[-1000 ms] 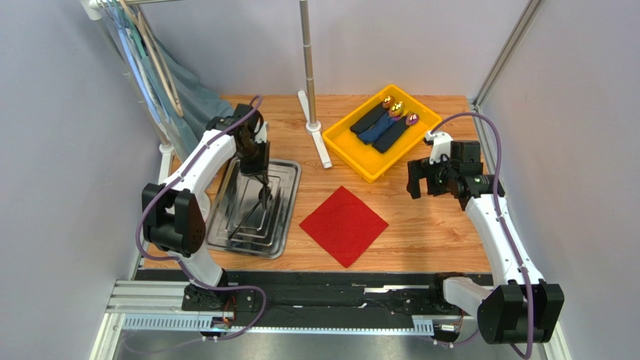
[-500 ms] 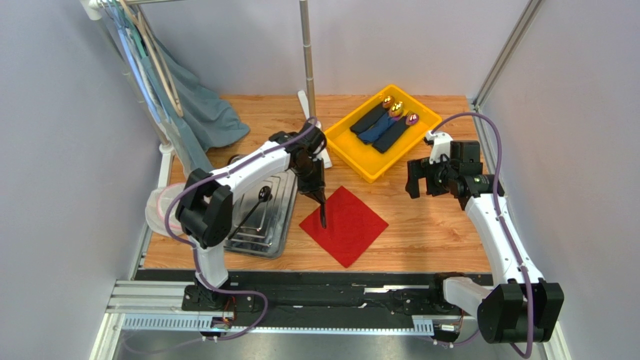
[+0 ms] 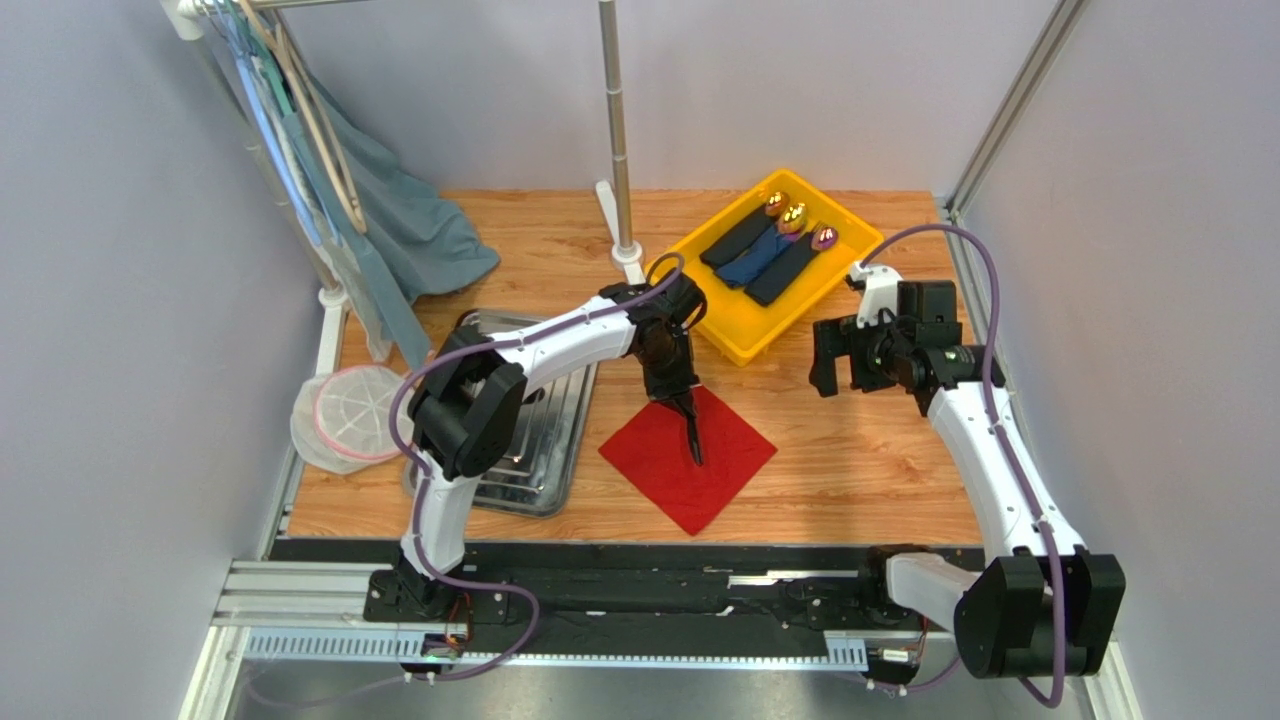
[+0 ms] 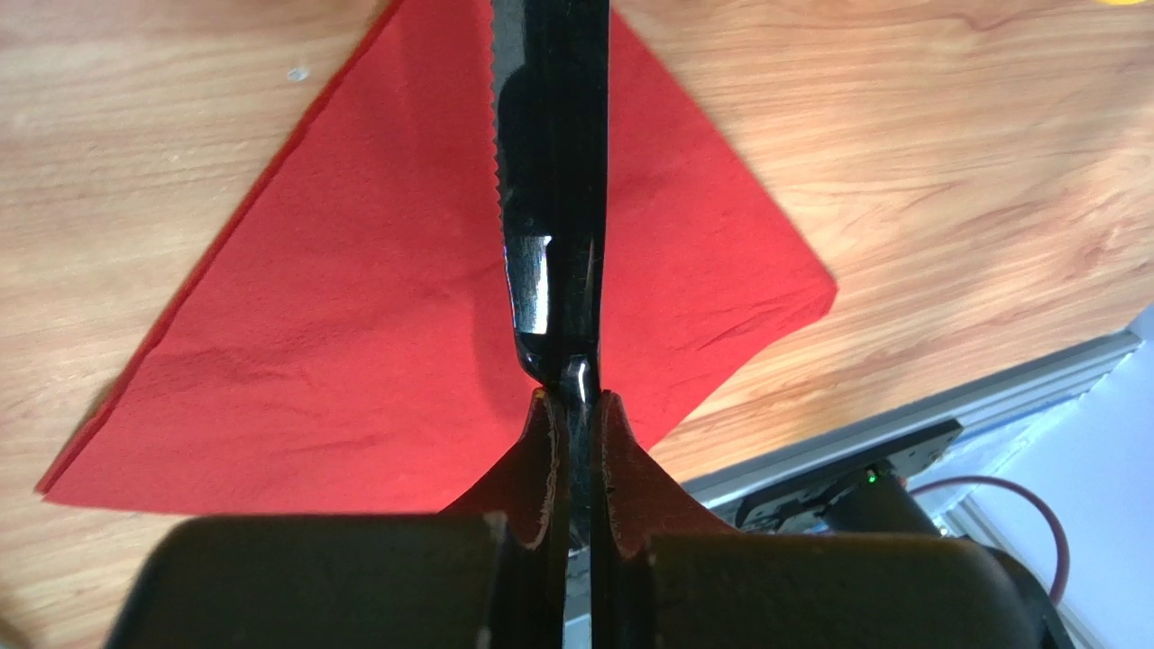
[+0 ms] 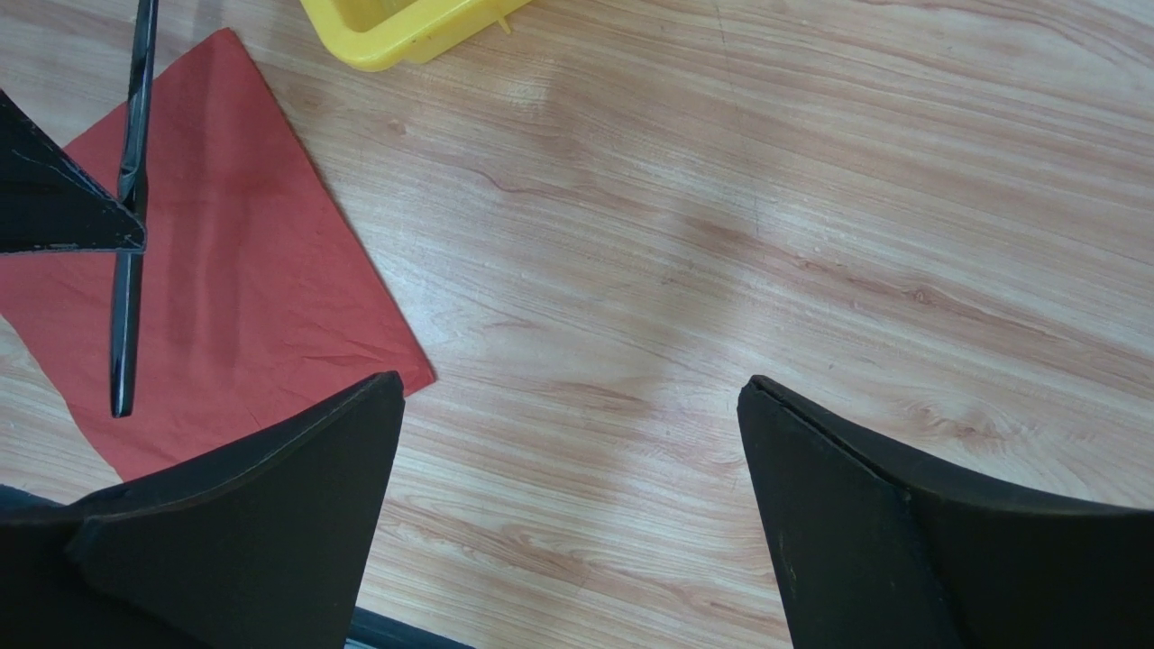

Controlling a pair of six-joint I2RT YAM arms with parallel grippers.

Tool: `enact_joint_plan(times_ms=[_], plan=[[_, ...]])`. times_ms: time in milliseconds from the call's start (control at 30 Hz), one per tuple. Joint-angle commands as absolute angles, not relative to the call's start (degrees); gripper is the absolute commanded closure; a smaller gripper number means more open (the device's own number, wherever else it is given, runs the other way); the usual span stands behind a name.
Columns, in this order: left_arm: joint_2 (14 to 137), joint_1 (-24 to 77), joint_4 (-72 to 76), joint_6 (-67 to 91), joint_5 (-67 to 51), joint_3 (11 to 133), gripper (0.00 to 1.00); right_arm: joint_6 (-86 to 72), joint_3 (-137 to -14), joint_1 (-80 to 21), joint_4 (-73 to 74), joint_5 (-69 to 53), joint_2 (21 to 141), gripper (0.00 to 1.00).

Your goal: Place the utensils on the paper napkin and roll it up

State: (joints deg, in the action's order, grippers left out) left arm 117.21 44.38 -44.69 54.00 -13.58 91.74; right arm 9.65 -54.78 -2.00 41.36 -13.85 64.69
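The red paper napkin lies as a diamond on the wooden table, in front of the yellow bin. My left gripper is shut on a slim black knife and holds it over the middle of the napkin, handle pointing toward the near edge. The left wrist view shows the serrated knife pinched between my fingers above the napkin. My right gripper is open and empty, hovering right of the napkin. Its wrist view shows the napkin and knife at the left.
A steel tray sits left of the napkin, largely covered by my left arm. A yellow bin with dark rolled napkins stands at the back right. A pole base, a hanging blue cloth and a white round lid are around.
My left arm has swung right from the steel tray to over the red napkin, carrying the black knife. The right arm has not moved.
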Motion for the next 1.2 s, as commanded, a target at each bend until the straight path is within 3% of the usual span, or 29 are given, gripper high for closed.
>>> enact_joint_plan(times_ms=[0,567,1167], plan=[[117.9,45.4,-43.5,55.7,-11.6,94.2,1.00,8.5,-55.3,-1.8,40.2,-14.9,65.0,0.00],[116.8,45.7,-42.5,55.2,-9.1,88.0,1.00,8.4,-54.0,-1.9,39.5,-14.9,65.3,0.00],[117.6,45.9,-44.8,51.6,-7.1,92.0,1.00,8.3,-53.3,-2.0,39.1,-15.3,65.9,0.00]])
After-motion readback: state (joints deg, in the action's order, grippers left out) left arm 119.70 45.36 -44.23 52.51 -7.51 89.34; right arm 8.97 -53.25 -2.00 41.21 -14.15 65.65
